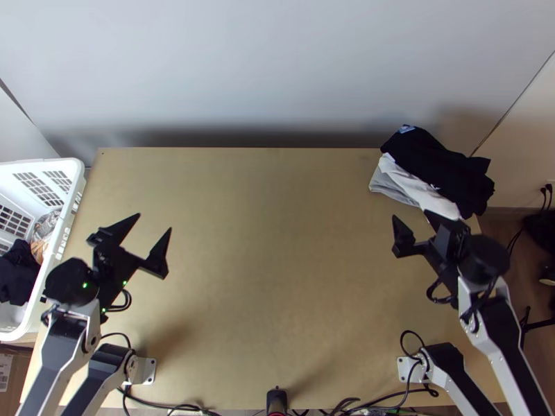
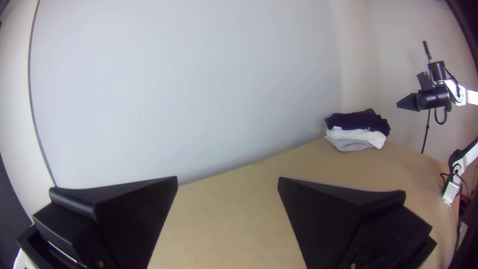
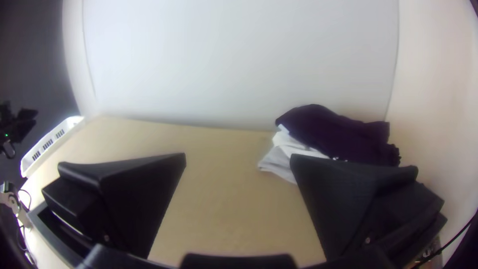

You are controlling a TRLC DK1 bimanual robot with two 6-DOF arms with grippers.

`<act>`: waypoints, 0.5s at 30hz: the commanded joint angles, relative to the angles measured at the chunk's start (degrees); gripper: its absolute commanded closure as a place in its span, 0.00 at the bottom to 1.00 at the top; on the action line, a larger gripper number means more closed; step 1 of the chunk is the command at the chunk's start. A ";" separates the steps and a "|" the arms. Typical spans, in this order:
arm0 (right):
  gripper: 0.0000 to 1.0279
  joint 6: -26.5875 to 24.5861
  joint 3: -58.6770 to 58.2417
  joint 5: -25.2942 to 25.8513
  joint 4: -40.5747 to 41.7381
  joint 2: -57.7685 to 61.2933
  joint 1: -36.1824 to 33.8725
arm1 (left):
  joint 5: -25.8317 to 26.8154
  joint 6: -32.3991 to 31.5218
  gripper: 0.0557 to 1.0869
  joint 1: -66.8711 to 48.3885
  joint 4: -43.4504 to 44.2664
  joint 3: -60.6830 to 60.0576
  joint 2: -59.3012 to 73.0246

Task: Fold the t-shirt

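My left gripper [image 1: 155,222] is open over the left part of the table, nothing between its fingers; the left wrist view has this gripper [image 2: 228,179] with its fingers wide apart. On the right, my right gripper [image 1: 409,216] also stands open, close to the front of a clothes stack; in the right wrist view the gripper [image 3: 239,155] holds nothing. The stack at the table's back right corner has a black garment [image 1: 440,166] on top, folded into a loose bundle, above white cloth [image 1: 416,186] and grey cloth [image 1: 386,186]. Which piece is a t-shirt, I cannot tell.
A white basket [image 1: 61,236] with dark and light clothes [image 1: 19,272] in it stands at the table's left edge. Bare tabletop [image 1: 277,243] lies between the arms. Cables [image 1: 173,406] run along the near edge, and a pale wall [image 1: 277,69] rises behind the table.
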 commanded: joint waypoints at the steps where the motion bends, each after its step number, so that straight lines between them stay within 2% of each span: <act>1: 0.05 -3.49 -11.06 2.34 8.42 -11.23 -3.81 | -0.11 1.31 0.05 6.12 1.64 -6.42 -7.72; 7: 0.05 -6.92 -21.16 2.34 13.70 -19.14 -4.51 | -1.96 3.86 0.05 9.55 5.42 -12.48 -10.53; 11: 0.05 -6.92 -24.06 2.34 14.22 -23.01 -5.04 | -2.22 5.36 0.05 10.60 6.56 -16.26 -17.13; 15: 0.05 -6.04 -28.20 2.34 14.05 -33.73 -6.79 | -3.10 5.53 0.05 10.69 6.56 -21.53 -25.65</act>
